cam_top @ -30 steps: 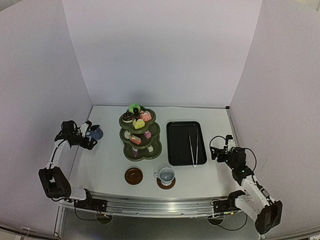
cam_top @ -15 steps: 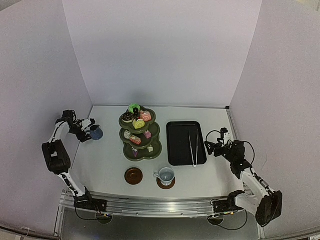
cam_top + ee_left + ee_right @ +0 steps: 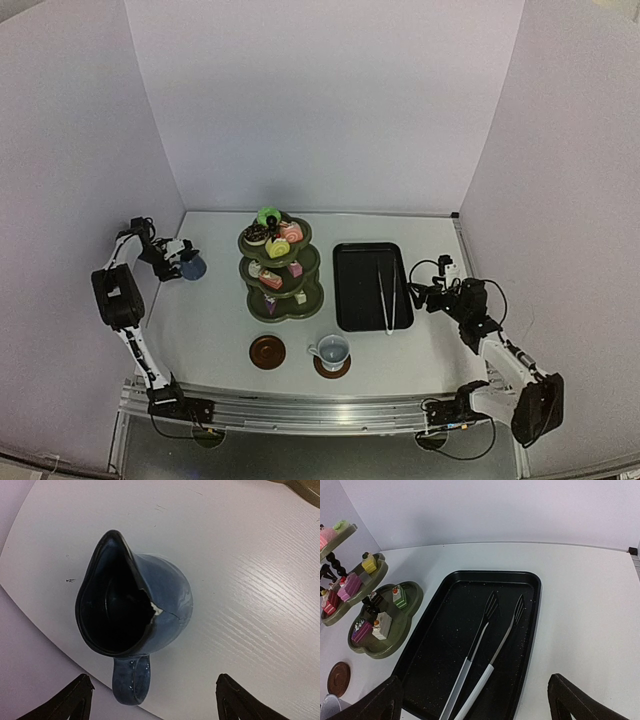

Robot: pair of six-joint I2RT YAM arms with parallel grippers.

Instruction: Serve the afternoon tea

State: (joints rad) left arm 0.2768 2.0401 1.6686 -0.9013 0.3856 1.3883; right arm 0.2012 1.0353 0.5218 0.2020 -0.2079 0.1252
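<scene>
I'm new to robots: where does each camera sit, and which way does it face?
Top camera: high behind the arms, looking down on the whole table; both arms, the left hand and right hand show.
Left wrist: on the left arm, looking down at the dark-blue cup; two fingertips show.
Right wrist: on the right arm, facing over the black tray and tongs towards the green stand; two fingertips show.
Shared: top and right wrist both see tray, tongs and stand.

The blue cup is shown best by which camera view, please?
The left wrist view: the blue cup fills the frame, chipped rim and handle clear. The top view shows it small, far left; the right wrist view misses it.
</scene>
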